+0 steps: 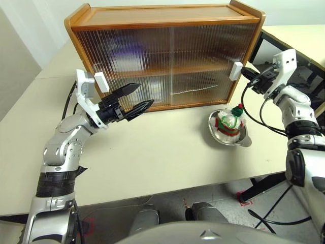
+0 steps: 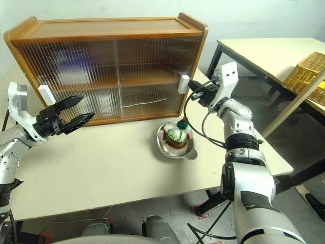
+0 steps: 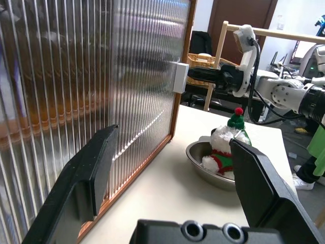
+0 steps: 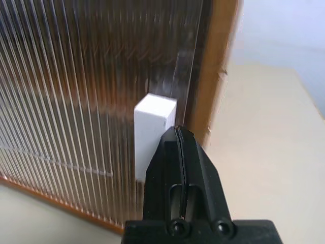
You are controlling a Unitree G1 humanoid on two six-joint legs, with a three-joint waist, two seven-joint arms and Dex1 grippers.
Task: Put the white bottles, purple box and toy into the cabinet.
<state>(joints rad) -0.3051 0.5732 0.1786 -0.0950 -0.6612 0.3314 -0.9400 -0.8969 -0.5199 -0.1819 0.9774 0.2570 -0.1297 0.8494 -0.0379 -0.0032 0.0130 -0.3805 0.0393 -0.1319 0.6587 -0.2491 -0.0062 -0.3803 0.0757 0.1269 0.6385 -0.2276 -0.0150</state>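
pressed together, the right tool is set just beside the right handle of the cabinet, doors shut. the toy is left in a bowl nearer this arm; the left tool is spread.

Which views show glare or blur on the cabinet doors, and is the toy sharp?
Left wrist view: a bright streak of glare runs down the ribbed cabinet door, and the toy in the steel bowl is sharp. Right wrist view: the ribbed door looks smeared around the white handle. Left eye view: the ribs blur what is inside into a purple smudge.
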